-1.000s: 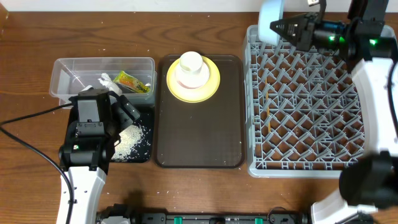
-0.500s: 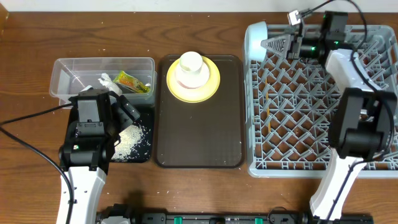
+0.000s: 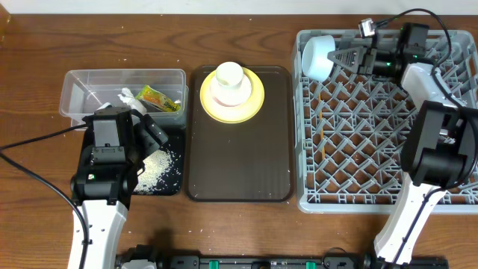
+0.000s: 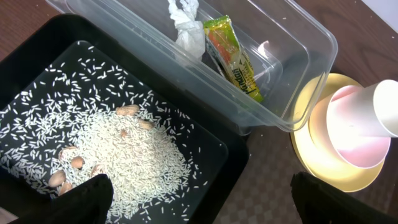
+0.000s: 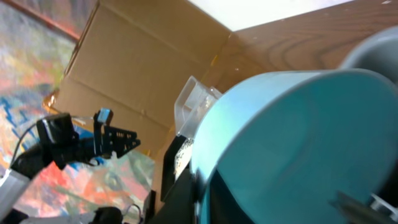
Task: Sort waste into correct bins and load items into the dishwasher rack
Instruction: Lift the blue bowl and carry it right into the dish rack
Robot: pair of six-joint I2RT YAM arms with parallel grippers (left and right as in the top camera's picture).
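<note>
My right gripper [image 3: 340,58] is shut on the rim of the light-blue bowl [image 3: 317,57] and holds it on its side at the far left corner of the grey dishwasher rack [image 3: 373,168]. The bowl fills much of the right wrist view [image 5: 298,143]. My left gripper [image 4: 199,202] is open and empty above the black bin [image 3: 170,183], which holds rice grains [image 4: 124,155]. The clear tub [image 3: 82,78] holds the white tissue [image 4: 186,28] and the yellow-green wrapper [image 4: 233,59]. The white cup [image 3: 229,75] sits upright in the pinkish bowl [image 3: 229,94] on the yellow plate [image 3: 254,101].
The dark-brown tray [image 3: 239,164] lies between the bins and the rack, with the plate stack at its far end. A few peanuts [image 4: 68,168] lie among the rice. A black cable [image 3: 30,146] crosses the table at the left. A cardboard box [image 5: 137,74] shows behind.
My right gripper has lowered and tipped the light-blue bowl down into the rack's far left corner. The left arm has not moved.
</note>
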